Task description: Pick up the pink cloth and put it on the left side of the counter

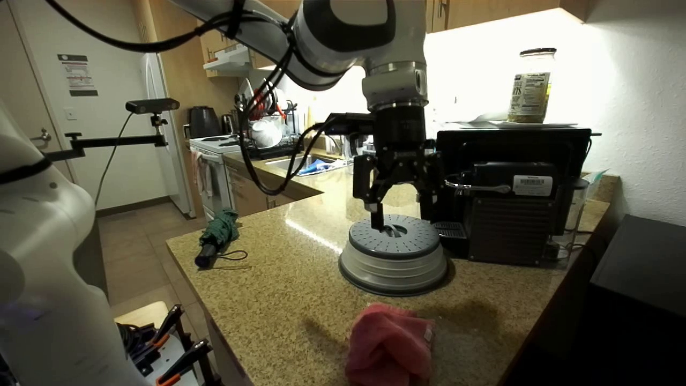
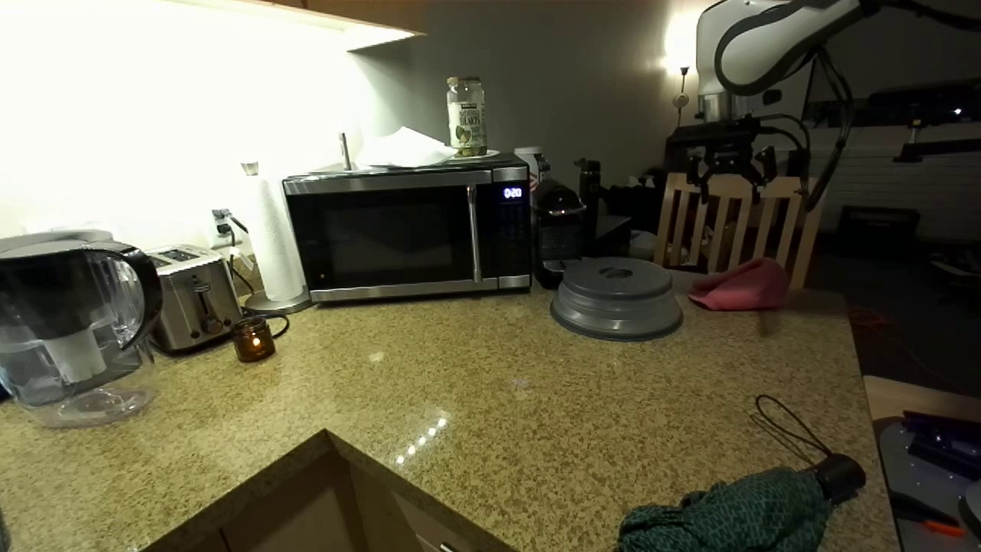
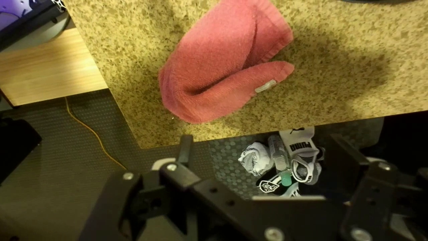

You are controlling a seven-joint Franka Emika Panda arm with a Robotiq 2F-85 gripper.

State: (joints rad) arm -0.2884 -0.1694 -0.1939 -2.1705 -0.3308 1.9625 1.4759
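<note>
Both exterior views face across counter (image 2: 490, 353) from roughly opposite ends, sharing pink cloth (image 1: 391, 343); wrist view nearer, facing down.

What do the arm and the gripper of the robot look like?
The arm is white and rounded, with black trim and looping black cables. The gripper is black and angular, with two jointed fingers and silvery screws.

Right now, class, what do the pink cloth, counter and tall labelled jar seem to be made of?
The pink cloth: matt, soft fabric, probably cotton terry, judging by its fuzzy nap and folds. The counter: glossy, speckled stone or composite; bright reflections show polish. The tall labelled jar: likely glass, perhaps plastic; clear, shiny walls.
</note>
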